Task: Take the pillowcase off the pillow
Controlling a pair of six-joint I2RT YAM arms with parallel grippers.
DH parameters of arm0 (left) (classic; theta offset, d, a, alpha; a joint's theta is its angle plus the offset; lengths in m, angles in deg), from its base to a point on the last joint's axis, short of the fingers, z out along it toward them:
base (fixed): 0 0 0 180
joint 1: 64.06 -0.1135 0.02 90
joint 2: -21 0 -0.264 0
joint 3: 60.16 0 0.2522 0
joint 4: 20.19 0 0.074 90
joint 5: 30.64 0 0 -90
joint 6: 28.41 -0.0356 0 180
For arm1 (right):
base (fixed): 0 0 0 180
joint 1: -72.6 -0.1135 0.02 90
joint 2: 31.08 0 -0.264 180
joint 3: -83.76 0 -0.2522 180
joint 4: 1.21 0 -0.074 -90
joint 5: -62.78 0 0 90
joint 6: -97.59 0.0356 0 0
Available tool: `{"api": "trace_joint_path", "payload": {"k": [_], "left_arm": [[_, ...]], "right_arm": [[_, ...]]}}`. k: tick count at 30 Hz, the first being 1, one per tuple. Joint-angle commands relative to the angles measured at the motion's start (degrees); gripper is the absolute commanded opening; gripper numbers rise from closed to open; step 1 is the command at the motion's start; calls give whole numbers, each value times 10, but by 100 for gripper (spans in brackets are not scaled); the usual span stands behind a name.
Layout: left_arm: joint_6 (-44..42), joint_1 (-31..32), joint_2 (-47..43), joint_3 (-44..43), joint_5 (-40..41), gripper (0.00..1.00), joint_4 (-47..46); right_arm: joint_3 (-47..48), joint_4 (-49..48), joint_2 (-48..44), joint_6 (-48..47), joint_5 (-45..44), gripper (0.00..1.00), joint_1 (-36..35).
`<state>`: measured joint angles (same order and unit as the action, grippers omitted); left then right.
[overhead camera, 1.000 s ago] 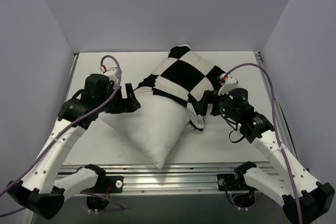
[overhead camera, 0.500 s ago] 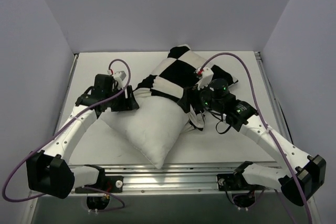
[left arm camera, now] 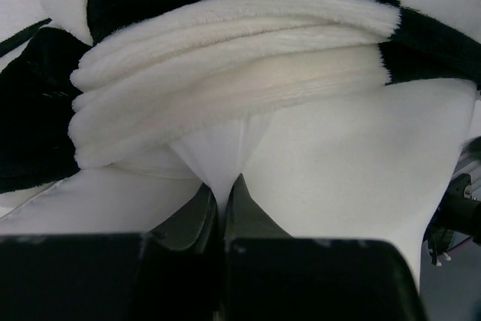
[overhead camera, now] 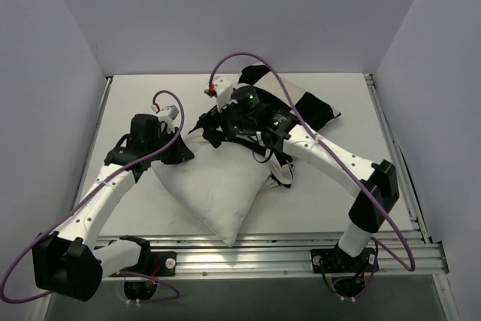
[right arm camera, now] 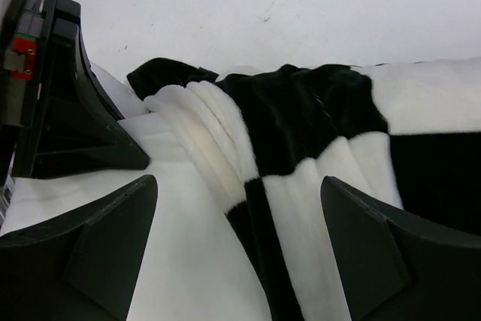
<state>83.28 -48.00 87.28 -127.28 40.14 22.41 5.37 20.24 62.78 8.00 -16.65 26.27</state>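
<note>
The plain white pillow (overhead camera: 218,193) lies mid-table, its near half bare. The checkered pillowcase (overhead camera: 310,104) covers its far half, its open edge bunched in folds (left arm camera: 225,43). My left gripper (overhead camera: 183,148) is at the pillow's left side, shut on a pinched fold of white pillow (left arm camera: 338,155) fabric just below the bunched edge; in the left wrist view the gripper (left arm camera: 223,186) has fabric squeezed between its jaws. My right gripper (overhead camera: 209,131) reaches across the pillowcase, open. In the right wrist view the gripper (right arm camera: 237,193) straddles the bunched pillowcase (right arm camera: 301,148) edge over the pillow (right arm camera: 188,261).
The left gripper (right arm camera: 68,118) shows close at the left of the right wrist view. Purple cables loop above both wrists. A metal rail (overhead camera: 263,249) runs along the table's front edge. Grey walls close in the table on three sides.
The left gripper has closed on the pillow fabric. The right arm has swung left across the pillowcase, from its right side to its bunched edge near the left gripper.
</note>
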Motion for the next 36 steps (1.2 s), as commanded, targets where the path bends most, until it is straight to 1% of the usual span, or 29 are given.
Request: {"api": "trace_joint_path", "payload": {"k": [1, 4, 7, 8, 9, 11, 12, 13, 14, 15, 19, 20, 21, 23, 24, 27, 28, 30, 31, 34, 36], "left_arm": [[-11, 2, -15, 8, -11, 2, -12], [-10, 4, -22, 11, -17, 2, -15], [-10, 4, -31, 17, -20, 2, -12], [-10, 4, -39, 19, -21, 2, -12], [-10, 4, -44, 21, -21, 2, -9], [-10, 4, -60, 26, -19, 2, -5], [-10, 3, -66, 27, -14, 2, 4], [-10, 2, -72, 26, -8, 2, 11], [-10, 2, -86, 25, -6, 2, 18], [-10, 1, -96, 22, -4, 2, 35], [-8, -1, -145, 4, 21, 2, 81], [-3, -1, -169, 1, 39, 2, 88], [-2, -1, -183, 0, 45, 2, 99], [6, -2, -218, -9, 52, 2, 114], [10, -2, -229, -14, 56, 2, 132], [19, -2, -263, -45, 64, 2, 176], [20, -2, -271, -53, 67, 2, 188], [25, -3, -292, -85, 82, 2, 220], [27, -2, -299, -95, 89, 2, 231], [22, -2, -318, -133, 130, 2, 270], [11, -2, -320, -140, 151, 2, 284]], "right_arm": [[44, 16, 48, -36, -9, 85, -15], [73, 15, 97, -34, -19, 85, -15], [99, 22, 139, -28, -53, 83, -13], [101, 22, 152, -28, -58, 79, -13], [103, 21, 158, -27, -82, 75, -13], [104, 20, 176, -21, -131, 56, -9], [104, 21, 181, -6, -190, 43, -6], [103, 22, 185, -4, -218, 19, 5], [101, 22, 188, 17, -238, 9, 15], [93, 22, 186, 41, -252, 1, 26], [59, 11, 162, 96, -280, 0, 98], [53, 9, 151, 103, -285, 0, 112], [50, 9, 147, 108, -292, 0, 139], [52, 17, 142, 122, -314, 0, 166], [56, 29, 141, 126, -317, 0, 197], [71, 48, 141, 148, -321, 0, 246], [73, 51, 141, 154, -320, 0, 277], [81, 59, 142, 173, -310, 0, 308], [80, 60, 142, 180, -306, 0, 337], [75, 57, 137, 200, -277, 0, 380], [67, 47, 134, 203, -266, 0, 387]]}}
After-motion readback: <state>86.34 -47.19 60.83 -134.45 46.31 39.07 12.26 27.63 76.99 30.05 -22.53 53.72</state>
